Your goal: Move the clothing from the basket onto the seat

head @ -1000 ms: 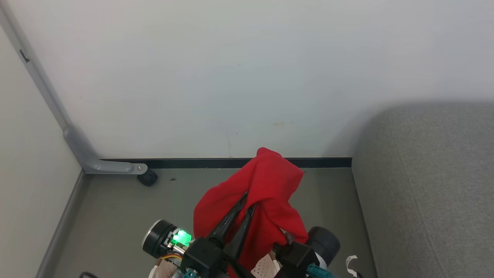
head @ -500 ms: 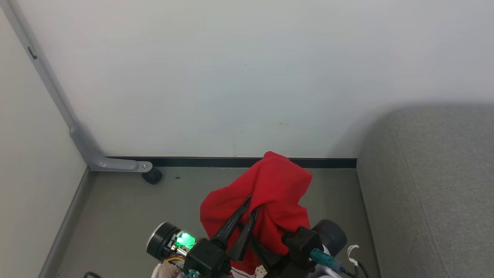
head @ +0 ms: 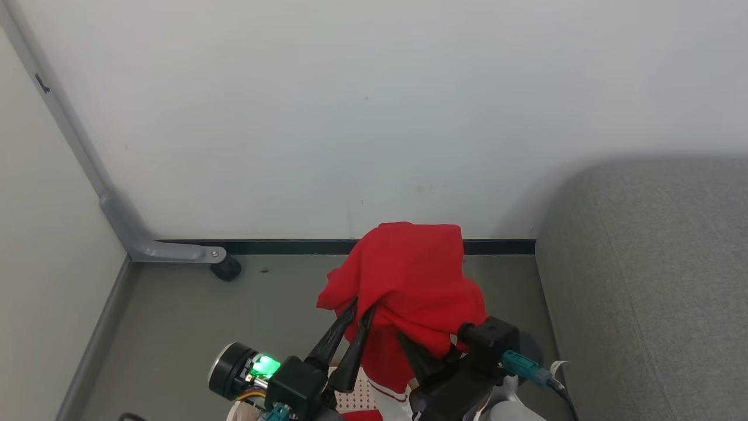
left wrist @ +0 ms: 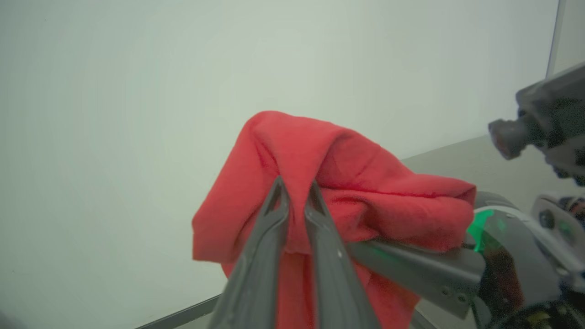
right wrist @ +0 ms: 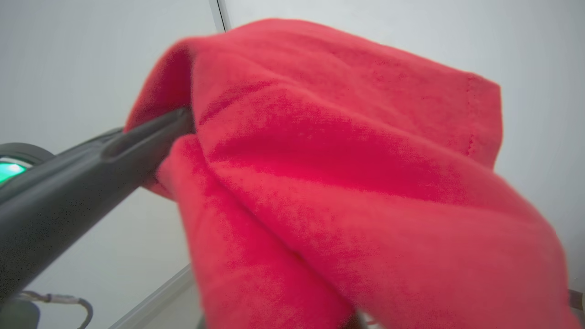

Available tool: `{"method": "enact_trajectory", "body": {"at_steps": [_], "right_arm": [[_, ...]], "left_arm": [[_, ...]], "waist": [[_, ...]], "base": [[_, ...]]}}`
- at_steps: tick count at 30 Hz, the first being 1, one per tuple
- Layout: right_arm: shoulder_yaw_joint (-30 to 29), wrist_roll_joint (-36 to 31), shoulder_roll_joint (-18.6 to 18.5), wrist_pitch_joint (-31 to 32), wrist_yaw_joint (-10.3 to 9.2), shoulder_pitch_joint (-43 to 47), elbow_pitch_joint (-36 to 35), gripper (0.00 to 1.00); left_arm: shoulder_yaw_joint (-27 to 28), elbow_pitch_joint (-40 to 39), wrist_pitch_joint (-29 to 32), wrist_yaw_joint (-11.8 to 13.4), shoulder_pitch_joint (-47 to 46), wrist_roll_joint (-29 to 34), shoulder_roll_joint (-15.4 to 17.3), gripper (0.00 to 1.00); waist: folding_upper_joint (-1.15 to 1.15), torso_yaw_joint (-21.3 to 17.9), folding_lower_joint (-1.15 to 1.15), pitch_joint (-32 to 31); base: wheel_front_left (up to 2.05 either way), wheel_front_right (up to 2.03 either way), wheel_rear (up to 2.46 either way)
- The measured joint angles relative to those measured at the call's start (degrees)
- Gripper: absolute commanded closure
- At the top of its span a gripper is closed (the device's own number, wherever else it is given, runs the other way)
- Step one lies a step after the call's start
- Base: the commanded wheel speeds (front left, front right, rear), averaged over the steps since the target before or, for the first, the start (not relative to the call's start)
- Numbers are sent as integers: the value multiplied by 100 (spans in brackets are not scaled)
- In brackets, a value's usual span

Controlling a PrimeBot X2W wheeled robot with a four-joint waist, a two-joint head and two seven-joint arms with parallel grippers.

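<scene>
Far left in the head view I see a grey bracket (head: 158,250) coming down the white wall (head: 350,117) to a black caster (head: 225,269) on the grey floor (head: 175,327). Next comes my left hand (head: 362,308), a green light glowing on its wrist and its two dark fingers raised and drawn almost together. The left wrist view shows that left hand (left wrist: 296,185) clamped on a fold of the clothing (left wrist: 347,183), with red fabric squeezed between the tips and billowing above them. The clothing (head: 409,275) is bunched up in the air in front of the dark skirting, draped over both hands. A white panel with red-striped trim hangs below it toward the basket (head: 349,402), of which I get a small cream perforated patch at the bottom edge. Just right of that, my right hand (head: 416,351) pushes its fingers up into the underside of the bundle. The tips are buried in cloth, so I cannot tell whether they are pinching it or merely propping it. In the right wrist view the clothing (right wrist: 347,173) hangs close before the lens. At the far right is the seat (head: 643,280), grey and woven, apart from the clothing.
</scene>
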Motion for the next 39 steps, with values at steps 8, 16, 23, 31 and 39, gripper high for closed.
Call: {"method": "enact_trajectory", "body": {"at_steps": [8,16,23,31,39], "right_arm": [[-300,221,41,7,-26,78,-238,100],[-569,211,31,5,-83,81,-304,100],[-662,-257,-21,1,-82,72,-194,100],[-877,-506,-105,1,-79,69,-213,100],[-1081,-734,-258,1,-66,76,-369,100]], "left_arm": [[56,82,-1,94,62,-37,-66,100],[143,156,-20,169,63,-101,-68,0],[203,235,-20,209,89,-143,-37,0],[366,360,-20,310,159,-145,-36,0],[717,431,-20,459,218,-154,33,0]], "waist": [[0,-62,0,18],[0,-80,0,36],[0,-69,0,37],[0,-60,0,24],[0,-36,0,-8]], "base": [[0,0,0],[0,0,0],[0,0,0],[0,0,0],[0,0,0]]}}
